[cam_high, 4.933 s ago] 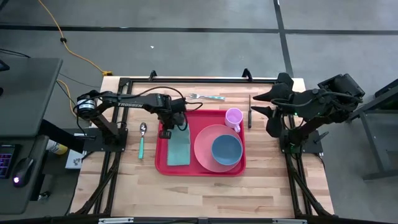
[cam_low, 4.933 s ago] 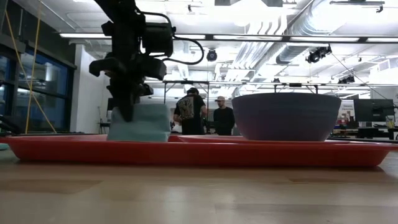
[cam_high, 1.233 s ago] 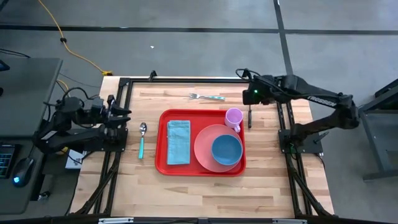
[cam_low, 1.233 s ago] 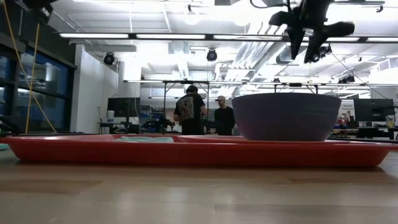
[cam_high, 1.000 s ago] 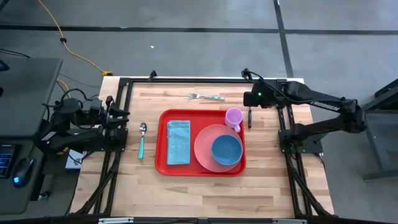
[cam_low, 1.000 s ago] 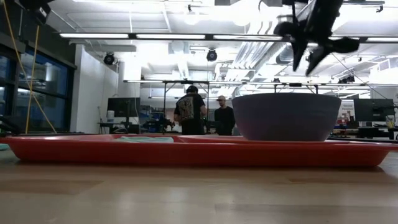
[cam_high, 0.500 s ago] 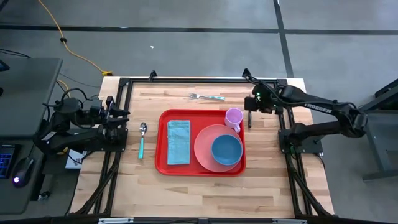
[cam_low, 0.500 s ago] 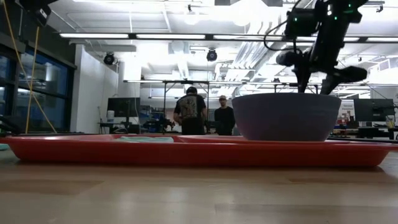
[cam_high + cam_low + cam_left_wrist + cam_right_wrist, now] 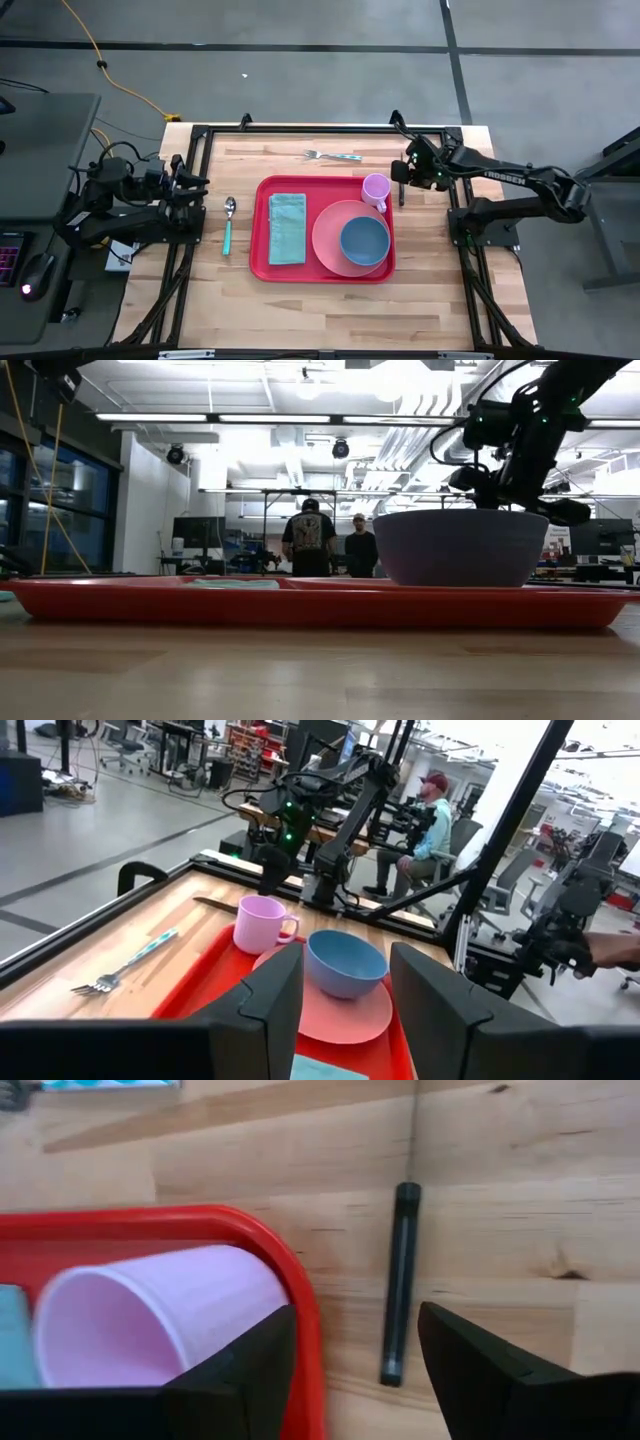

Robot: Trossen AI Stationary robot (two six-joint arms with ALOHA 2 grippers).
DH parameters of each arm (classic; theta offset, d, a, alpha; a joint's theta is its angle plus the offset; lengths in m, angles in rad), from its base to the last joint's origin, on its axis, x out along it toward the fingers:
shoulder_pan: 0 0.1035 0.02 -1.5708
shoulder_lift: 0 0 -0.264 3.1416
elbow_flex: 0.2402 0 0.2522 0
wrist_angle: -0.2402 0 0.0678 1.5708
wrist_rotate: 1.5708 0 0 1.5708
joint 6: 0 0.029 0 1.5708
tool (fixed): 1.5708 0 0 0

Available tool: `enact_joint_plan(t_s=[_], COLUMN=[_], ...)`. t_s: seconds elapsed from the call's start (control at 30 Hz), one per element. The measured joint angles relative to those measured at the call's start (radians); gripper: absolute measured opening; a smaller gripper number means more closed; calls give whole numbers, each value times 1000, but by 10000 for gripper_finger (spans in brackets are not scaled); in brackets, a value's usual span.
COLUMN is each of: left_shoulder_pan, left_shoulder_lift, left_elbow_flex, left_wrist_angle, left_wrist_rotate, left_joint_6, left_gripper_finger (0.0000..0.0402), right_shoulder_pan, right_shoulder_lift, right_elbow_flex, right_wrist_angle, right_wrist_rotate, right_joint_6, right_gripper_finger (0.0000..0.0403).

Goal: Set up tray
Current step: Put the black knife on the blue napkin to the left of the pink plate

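The red tray (image 9: 258, 232) lies mid-table and carries a folded teal napkin (image 9: 287, 228), a round pink plate (image 9: 328, 240) with a blue bowl (image 9: 365, 241) on it, and a pink cup (image 9: 376, 188) at its far right corner. A dark knife (image 9: 399, 1290) lies flat on the wood just right of the tray. My right gripper (image 9: 355, 1320) hangs open over the knife's handle, one finger on either side, not touching it. My left gripper (image 9: 345, 975) is open with nothing in it, pulled back at the table's left edge (image 9: 203, 180).
A spoon with a teal handle (image 9: 228, 222) lies left of the tray, and a fork (image 9: 333, 155) lies beyond its far edge. The black frame rails (image 9: 300, 128) run around the table. People stand in the room behind the table (image 9: 325, 542).
My right gripper has come down from high above the table toward the knife, shifting slightly toward the near edge; in the low view it has dropped to just behind the bowl's rim. The napkin, held up by my left gripper before, now lies flat on the tray; nothing else on the table has moved.
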Motion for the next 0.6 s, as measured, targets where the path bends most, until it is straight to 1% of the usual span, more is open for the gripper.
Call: enact_joint_plan(t_s=[0.13,0.4,0.6], left_shoulder_pan=[0,0,0], left_shoulder_lift=[0,0,0], left_elbow_flex=[0,0,0], left_wrist_angle=[0,0,0], left_wrist_rotate=[0,1,4], left_joint_6=[-1,-13,-27], left_gripper_finger=[182,182,182], right_shoulder_pan=[0,0,-3], right_shoulder_lift=[15,128,173], right_elbow_flex=[-1,-1,-1], right_wrist_angle=[-3,5,49], right_wrist_rotate=[1,-3,-8], right_joint_6=[-27,-68,-73], right_gripper_finger=[192,214,216])
